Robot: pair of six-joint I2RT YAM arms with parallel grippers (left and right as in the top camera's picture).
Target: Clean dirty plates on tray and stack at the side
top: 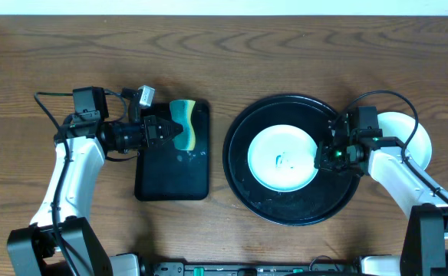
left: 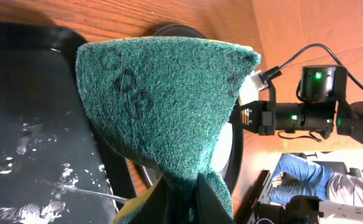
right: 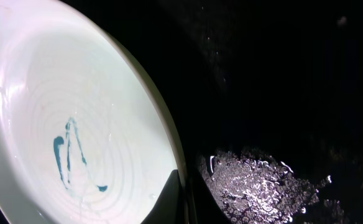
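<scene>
1. Overhead: the tray (top: 285, 208) sits right of centre on the wooden table (top: 209, 46). A pale plate (top: 266, 165) lies flat in its middle, hollow side up. Being round, the plate has no long axis. Its blue-green scribble (top: 284, 161) runs roughly up and down the picture.
2. The right gripper (top: 321, 157) is at the plate's right edge. A second plate (top: 408, 130) lies on the table beyond the tray's right side, partly hidden by the right arm.
3. The left gripper (top: 179, 132) pinches a sponge (top: 186, 123) over the top right corner of a rectangular tray (top: 170, 172). The sponge's long axis runs towards the far edge of the table.
4. Left wrist: the sponge (left: 163, 99) fills the middle with its green scouring face towards the camera. The left gripper (left: 184, 202) is clamped on its lower end. Dark ring-shaped marks on the pad cannot be read as letters.
5. The rectangular tray (left: 26, 81) carries water drops. Only slivers of the tray (left: 175, 29) show behind the sponge.
6. Right wrist: the plate (right: 76, 81) is cut off at the left and top, with the scribble (right: 69, 155) near its middle. The right gripper (right: 180, 199) shows only its tips, close together astride the rim and pinching it. The tray (right: 281, 74) is mostly black, with a wet patch (right: 256, 180).
</scene>
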